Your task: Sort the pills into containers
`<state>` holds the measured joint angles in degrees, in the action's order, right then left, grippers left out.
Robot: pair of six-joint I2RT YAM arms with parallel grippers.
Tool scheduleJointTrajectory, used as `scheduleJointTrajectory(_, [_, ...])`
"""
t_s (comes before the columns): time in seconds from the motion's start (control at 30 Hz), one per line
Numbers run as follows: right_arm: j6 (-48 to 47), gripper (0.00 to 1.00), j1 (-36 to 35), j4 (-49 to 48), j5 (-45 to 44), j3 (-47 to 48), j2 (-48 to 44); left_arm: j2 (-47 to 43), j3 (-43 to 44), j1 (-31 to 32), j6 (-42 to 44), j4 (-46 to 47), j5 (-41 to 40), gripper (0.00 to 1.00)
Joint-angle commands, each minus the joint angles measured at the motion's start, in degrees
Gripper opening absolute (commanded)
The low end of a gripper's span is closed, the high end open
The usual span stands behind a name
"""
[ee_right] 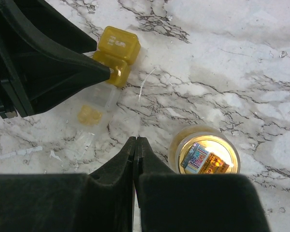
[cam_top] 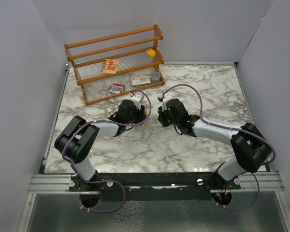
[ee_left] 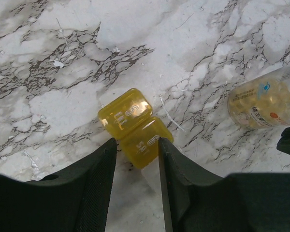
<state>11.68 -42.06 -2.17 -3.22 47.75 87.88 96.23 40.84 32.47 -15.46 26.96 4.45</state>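
Observation:
The small squarish yellow box [ee_left: 135, 126] lies on the marble, made of two joined cubes with white print. My left gripper [ee_left: 137, 145] has its fingertips against either side of the near cube, shut on it. From the right wrist, the same yellow box [ee_right: 117, 53] shows with a left finger's tip touching it. The round amber jar [ee_right: 204, 154], labelled and holding pale capsules, stands just right of my right gripper [ee_right: 136, 140], which is shut and empty. That jar [ee_left: 263, 102] also shows at the left wrist view's right edge. From above, the left gripper [cam_top: 135, 112] and right gripper [cam_top: 163, 112] face each other at mid-table.
A clear plastic piece [ee_right: 93, 113] with a yellowish blob inside lies beside the box. A wooden rack [cam_top: 87, 44] at the back holds card packets [cam_top: 109, 65], a yellow item [cam_top: 150, 52] and a grey tin [cam_top: 155, 76]. White walls close in the table's sides.

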Motion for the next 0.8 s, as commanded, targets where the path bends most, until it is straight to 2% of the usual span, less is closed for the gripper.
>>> scheduleJointTrajectory(0.0, [-0.2,0.01,-0.4,-2.0,-0.4,1.9,1.1,-0.7,1.7,-0.1,0.6,-1.0,-0.7,0.42])
scheduleJointTrajectory(0.33, [0.5,0.01,-0.4,-2.7,1.3,2.0,2.2,-0.5,2.7,0.0,0.2,-0.9,0.1,0.42])
scheduleJointTrajectory(0.77, [1.2,0.01,-0.5,-3.9,4.2,1.1,1.5,-0.4,2.5,0.0,-0.3,-2.9,-3.0,0.42])
